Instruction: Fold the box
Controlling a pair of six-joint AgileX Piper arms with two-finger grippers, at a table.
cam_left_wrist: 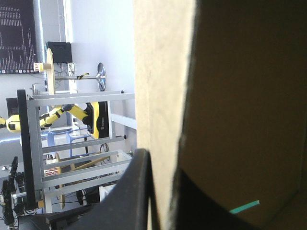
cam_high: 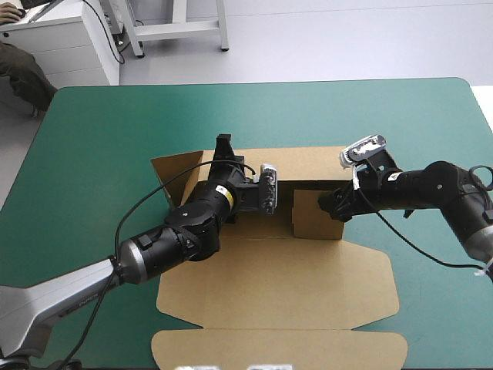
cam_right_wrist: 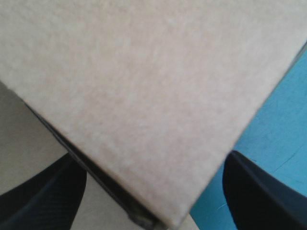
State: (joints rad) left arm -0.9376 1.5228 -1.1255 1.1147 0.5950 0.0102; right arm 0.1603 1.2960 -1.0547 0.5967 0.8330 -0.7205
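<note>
The brown box [cam_high: 277,285] lies partly raised on the table's middle, with its lid panel flat toward the front edge. Its far wall [cam_high: 308,163] stands up, and a slanted flap [cam_high: 176,171] rises at the far left corner. My left gripper [cam_high: 224,148] reaches over the far wall; in the left wrist view the gripper [cam_left_wrist: 163,167] is shut on the box, the board's edge [cam_left_wrist: 163,96] upright between the fingers [cam_left_wrist: 136,191]. My right gripper [cam_high: 333,206] is at a raised inner panel [cam_high: 314,214]. Its wrist view shows the gripper [cam_right_wrist: 153,160] open, the panel's corner [cam_right_wrist: 144,96] between the spread fingers [cam_right_wrist: 254,191].
The teal-green cover [cam_high: 100,146] shows in a wide band along the far side and at both sides of the box. The box's front flap [cam_high: 277,348] reaches nearly to the table's front edge. A strip of cover [cam_right_wrist: 278,120] shows beside the panel in the right wrist view.
</note>
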